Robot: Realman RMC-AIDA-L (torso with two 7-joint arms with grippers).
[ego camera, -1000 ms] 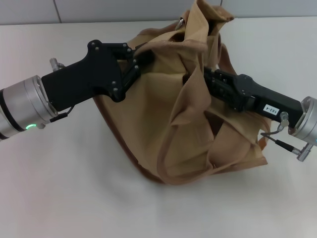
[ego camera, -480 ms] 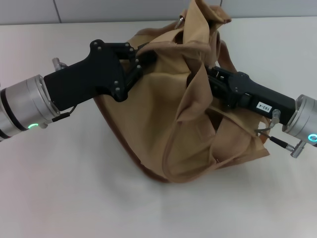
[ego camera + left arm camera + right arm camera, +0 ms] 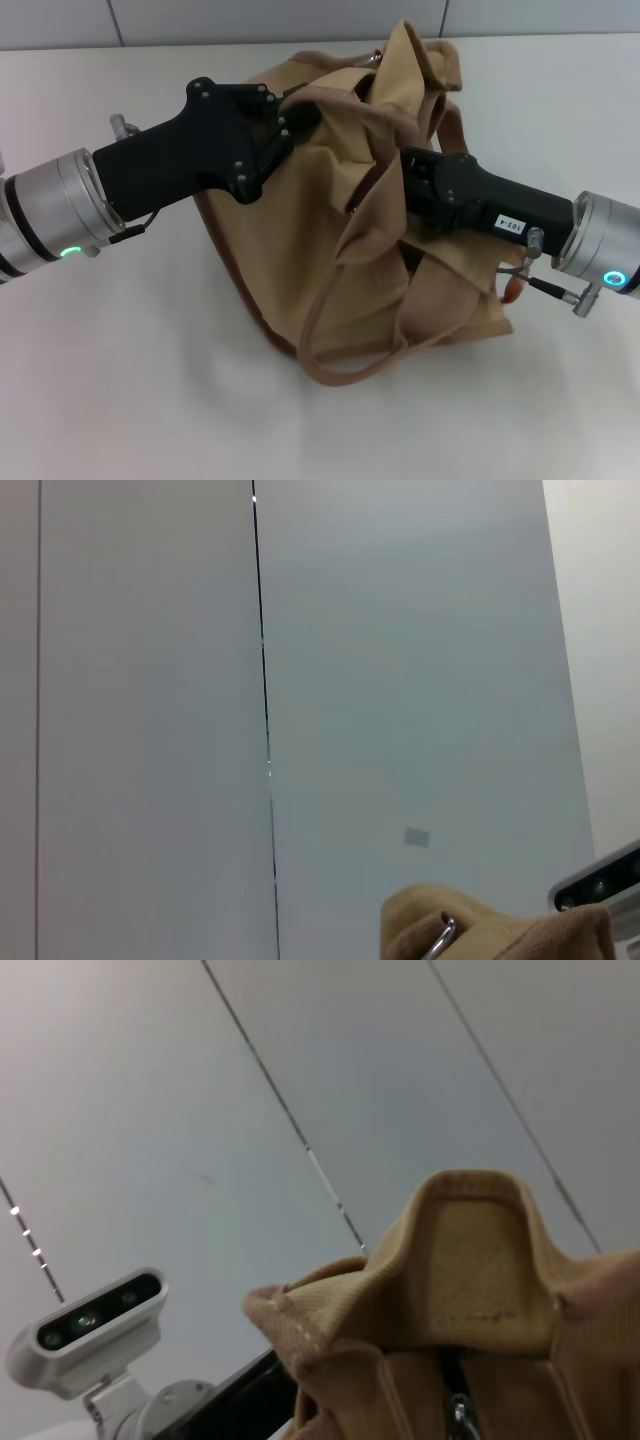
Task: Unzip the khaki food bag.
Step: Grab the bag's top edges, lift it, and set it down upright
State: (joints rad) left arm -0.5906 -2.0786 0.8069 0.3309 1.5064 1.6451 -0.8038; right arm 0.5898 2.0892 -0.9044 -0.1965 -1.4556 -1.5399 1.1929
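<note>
- Centrally, the khaki food bag (image 3: 330, 250) lies crumpled on the white table (image 3: 150, 400), its fabric bunched upward into a peak at the far side.
- Head view: the left gripper (image 3: 300, 118) reaches the bag from the left, at the upper edge of the bag; its black fingertips are buried in the folded fabric, so whether they are spread or pinching cannot be told.
- Head view: the right gripper (image 3: 405, 185) enters the bag from the right, at the middle of the bag beneath the raised peak; its fingertips are hidden by the cloth, and their state cannot be told.
- Head view only: one webbing handle (image 3: 340, 330) hangs as a loop over the near side of the bag, down to the table.
- Head view only: darker brown piping (image 3: 240, 300) runs along the bag's lower left edge.
- Left wrist view: only a rounded hump of bag fabric, a small metal ring (image 3: 444, 937) and part of a camera module are shown, against a grey panelled wall (image 3: 400, 680). The left arm's own fingers do not appear.
- Right wrist view: the raised fabric peak is seen close up, with a dark zipper line and a metal pull (image 3: 461, 1409) at the base of the peak. This detail is not visible in the head view.
- Right wrist view also shows a white camera module (image 3: 88, 1325) beside the bag.
</note>
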